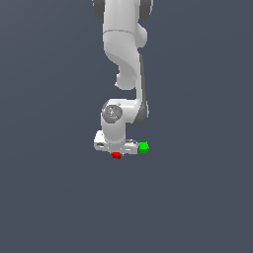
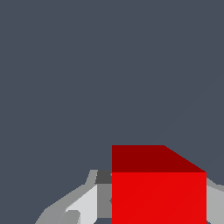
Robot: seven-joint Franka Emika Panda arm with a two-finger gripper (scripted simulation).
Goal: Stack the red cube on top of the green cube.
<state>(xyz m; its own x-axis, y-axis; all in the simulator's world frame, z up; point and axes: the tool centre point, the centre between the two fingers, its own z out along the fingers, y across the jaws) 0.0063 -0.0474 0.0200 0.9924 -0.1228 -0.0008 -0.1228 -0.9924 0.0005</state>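
Gripping the red cube, hand beside green cube.

red cube is tiny, plain bright red, sitting square and level; in the wrist view it fills the near corner. green cube is the same size, bright green, near it toward the exterior view's right, not touching

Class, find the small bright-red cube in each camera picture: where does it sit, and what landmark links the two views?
Exterior view: small bright-red cube just under the white gripper, centre of picture.
Wrist view: it fills the lower right, close up.
Shared landmark: the gripper, whose fingers flank the cube.
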